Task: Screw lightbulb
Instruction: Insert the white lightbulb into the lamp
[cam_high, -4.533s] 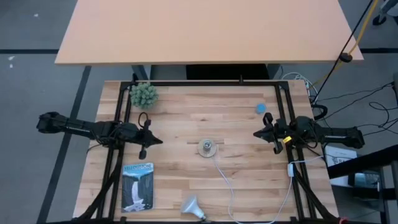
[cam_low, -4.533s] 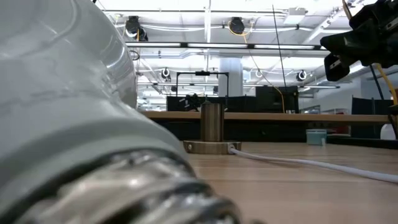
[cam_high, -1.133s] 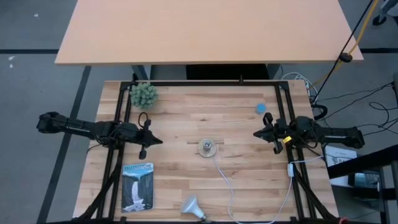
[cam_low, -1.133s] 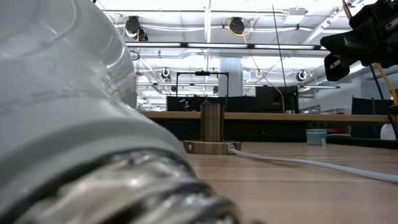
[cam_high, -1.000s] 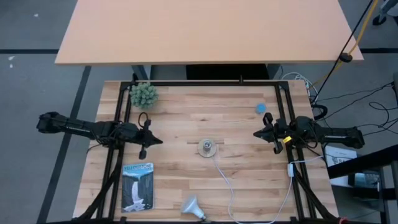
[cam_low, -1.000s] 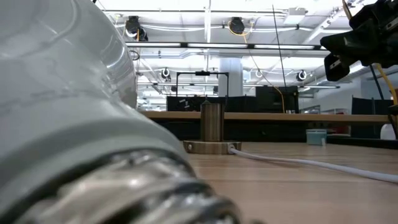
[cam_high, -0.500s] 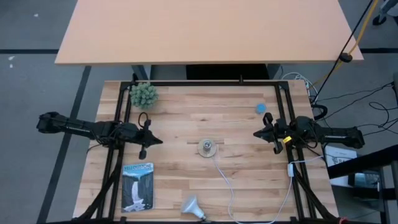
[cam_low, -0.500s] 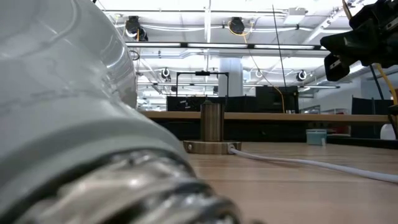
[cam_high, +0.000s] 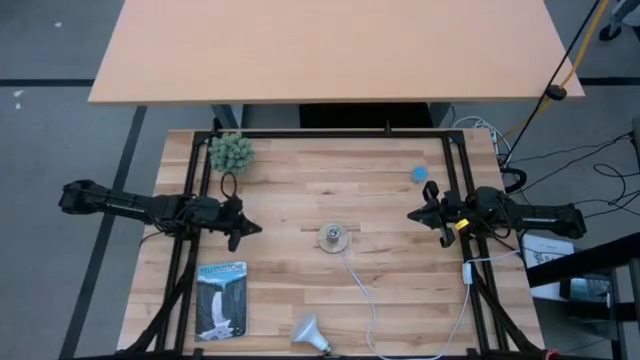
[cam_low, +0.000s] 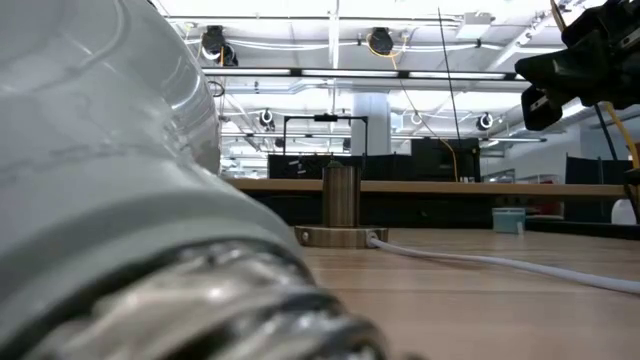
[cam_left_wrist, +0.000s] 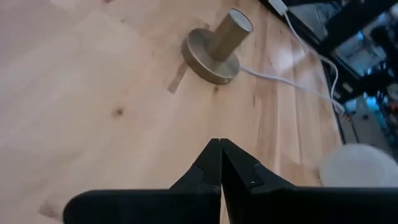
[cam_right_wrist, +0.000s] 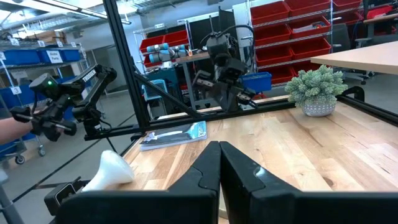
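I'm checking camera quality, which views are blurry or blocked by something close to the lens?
Low view: the lightbulb sits right at the lens, a blurred mass filling the left half; the socket behind stays sharp. Left wrist view: the bulb is a soft white blob at the edge, background beyond the table defocused. High view: even light, nothing blocked. Right wrist view: clear, fingers dark at the bottom.

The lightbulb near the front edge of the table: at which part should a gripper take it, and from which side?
Probably from above, closing across the tapered neck of the lightbulb. It lies on its side, dome toward the left arm's side and screw base pointing the other way, so the base should stay free for the socket.
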